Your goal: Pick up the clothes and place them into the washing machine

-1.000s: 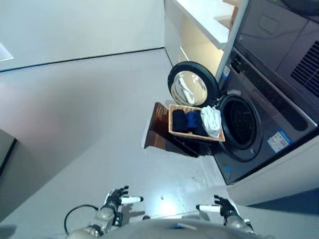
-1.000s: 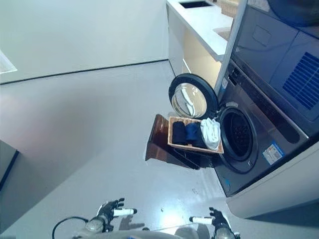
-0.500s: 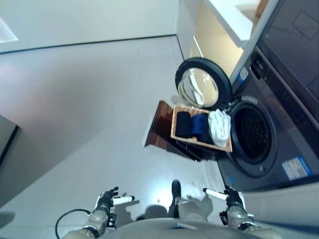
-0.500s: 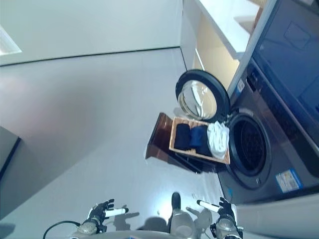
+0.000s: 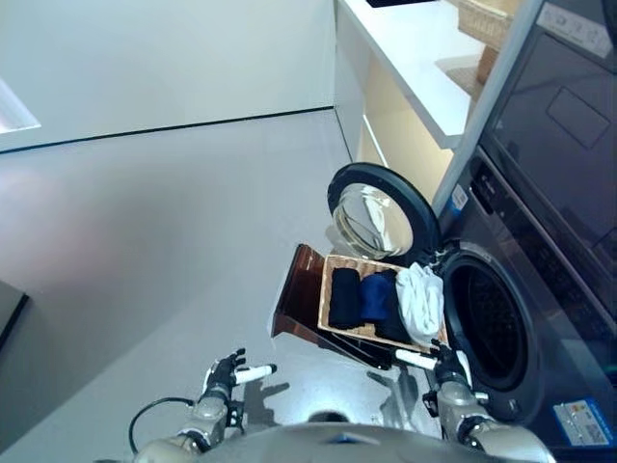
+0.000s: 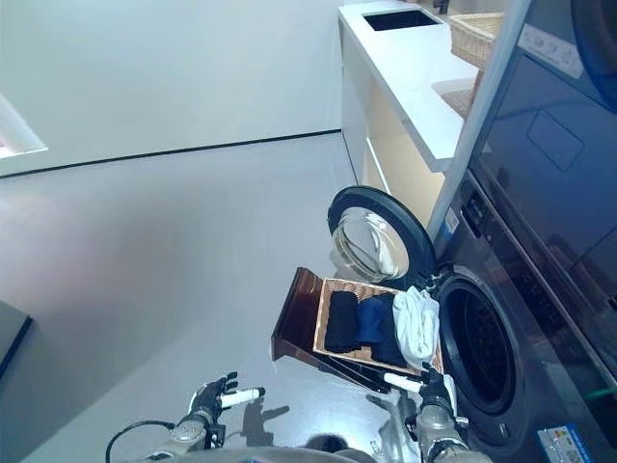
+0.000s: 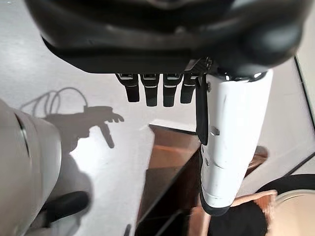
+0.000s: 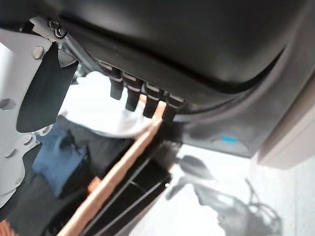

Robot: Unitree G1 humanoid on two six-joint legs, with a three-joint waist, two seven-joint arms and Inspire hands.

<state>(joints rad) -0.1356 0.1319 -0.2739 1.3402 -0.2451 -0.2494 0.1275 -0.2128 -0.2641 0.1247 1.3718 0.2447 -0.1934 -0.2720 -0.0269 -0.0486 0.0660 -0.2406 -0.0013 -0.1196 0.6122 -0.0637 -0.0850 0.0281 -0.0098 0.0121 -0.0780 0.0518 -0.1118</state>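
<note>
Nothing is loaded yet: clothes (image 5: 381,301) fill the basket (image 5: 333,330) at one o'clock, beside the washing machine (image 5: 501,318), while my left hand (image 5: 224,378) and right hand (image 5: 445,369) move up, open, holding nothing.

Woven wicker basket (image 5: 333,304), soft cloth clothes (image 5: 381,301) inside; glossy dark washing machine (image 5: 521,289), glass door (image 5: 371,217); smooth sheened floor (image 5: 174,222).

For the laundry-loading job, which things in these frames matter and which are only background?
Belong to the job:
- basket holding a black garment, a blue garment and a white garment
- washing machine with its door swung open
- left hand and right hand, both open and empty

Just lying about:
- white counter
- wicker basket on the counter
- brown stand under the basket
</note>
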